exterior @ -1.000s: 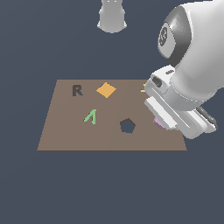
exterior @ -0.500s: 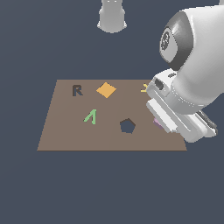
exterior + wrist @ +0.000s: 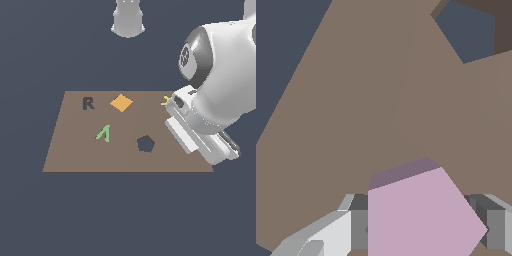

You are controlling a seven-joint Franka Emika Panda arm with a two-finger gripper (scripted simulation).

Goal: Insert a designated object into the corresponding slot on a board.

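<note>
Only wristward: pink pentagon block (image 3: pixel 423 215) between fingers (image 3: pixel 331 235).

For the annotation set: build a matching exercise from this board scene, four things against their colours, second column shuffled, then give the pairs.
Things:
1. diamond
2. pentagon block
3. pentagon slot
4. A-shaped piece

Colours:
a. green
b. dark navy
c. orange
d. pale pink-lilac

Pairs: 1-c, 2-d, 3-b, 4-a

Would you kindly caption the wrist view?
Pink pentagon block between the tool's fingers, pentagon slot ahead.
</note>
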